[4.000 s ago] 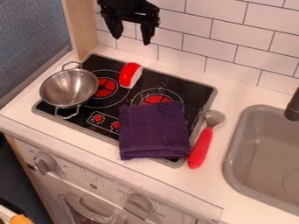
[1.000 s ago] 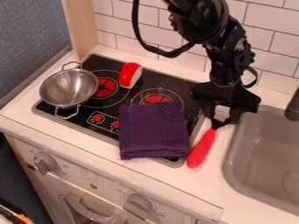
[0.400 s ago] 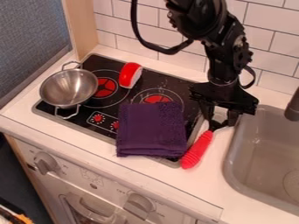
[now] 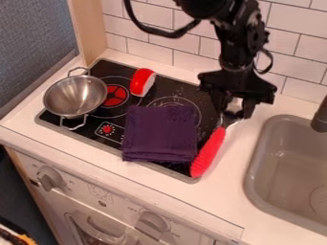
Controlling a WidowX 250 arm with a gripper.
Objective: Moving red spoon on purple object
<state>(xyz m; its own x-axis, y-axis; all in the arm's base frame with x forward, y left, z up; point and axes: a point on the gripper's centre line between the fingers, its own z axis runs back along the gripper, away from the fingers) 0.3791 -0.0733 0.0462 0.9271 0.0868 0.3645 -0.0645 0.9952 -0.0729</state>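
At the left, the pot (image 4: 75, 97) sits on the stove (image 4: 169, 87), with the red toy (image 4: 142, 82) on the stove's far side to the right of it; neither seems to have a part in this job. Next comes the cloth (image 4: 159, 135), the purple thing named as the goal, folded and lying on the stove towards its near edge. Nothing rests on it, so the placing is still to be done. Just right of the cloth is the spoon (image 4: 208, 151), its red handle slanting down along the stove's right edge, its lower end close by the cloth's near right corner; whether the two touch, I cannot tell. The tool (image 4: 235, 113) is at the spoon's metal end, fingers on either side, and appears to be grasping it there. So the picking up looks done, or nearly so, and the spoon is beside its goal, not on it. What is left, I judge, is to lift the handle clear, carry the spoon leftwards over the cloth, lower it and let go. Farther right, the sink (image 4: 292, 162) is set in the table (image 4: 223, 198), well out of that path.
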